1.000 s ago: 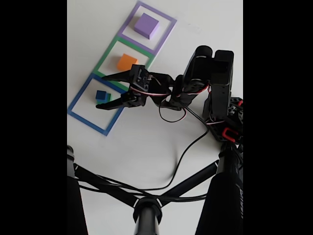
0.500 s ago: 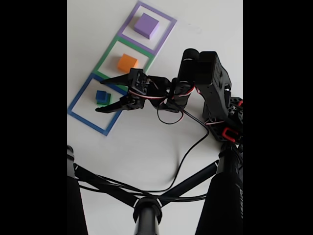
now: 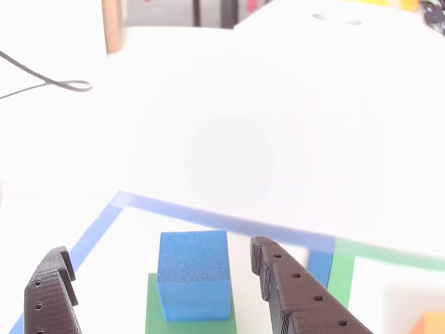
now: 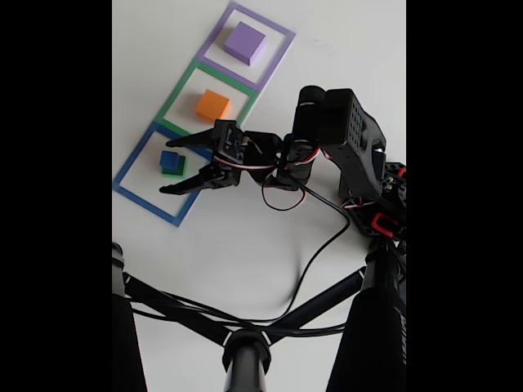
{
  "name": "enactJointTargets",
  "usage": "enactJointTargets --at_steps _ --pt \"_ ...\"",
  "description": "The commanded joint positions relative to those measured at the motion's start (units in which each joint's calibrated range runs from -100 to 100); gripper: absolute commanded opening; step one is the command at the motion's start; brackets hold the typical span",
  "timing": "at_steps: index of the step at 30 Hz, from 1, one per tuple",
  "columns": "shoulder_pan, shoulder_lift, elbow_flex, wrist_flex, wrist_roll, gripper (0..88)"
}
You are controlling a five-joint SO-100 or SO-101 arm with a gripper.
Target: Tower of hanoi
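A small blue cube (image 4: 170, 158) sits on a flat green block (image 4: 172, 171) inside the blue tape square (image 4: 135, 194). My gripper (image 4: 164, 167) is open, one finger on each side of this stack. In the other view the blue cube (image 3: 193, 273) rests on the green block (image 3: 154, 307), between my dark fingers (image 3: 292, 292) of the open gripper (image 3: 158, 248), with a gap on each side. An orange block (image 4: 213, 104) lies in the green tape square. A purple block (image 4: 245, 42) lies in the purple tape square.
The arm's base (image 4: 377, 204) stands at the right of the fixed view. A black cable (image 4: 315, 249) runs down from it to dark tripod legs (image 4: 245, 347) along the bottom. A thin wire loop (image 3: 64, 85) lies far left on the white table.
The gripper has shifted toward the bottom of the fixed view, over the blue tape square, and its open fingers now straddle the blue cube. The blocks have not moved.
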Motion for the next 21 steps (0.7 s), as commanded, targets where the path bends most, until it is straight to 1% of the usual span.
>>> enactJointTargets --at_steps 1,9,21 --pt "-0.60 -0.02 -1.04 -2.01 0.00 28.2" --pt "-0.60 0.79 -1.13 -2.41 0.00 27.5" --pt "-0.88 1.84 -2.41 -2.33 0.00 21.7"
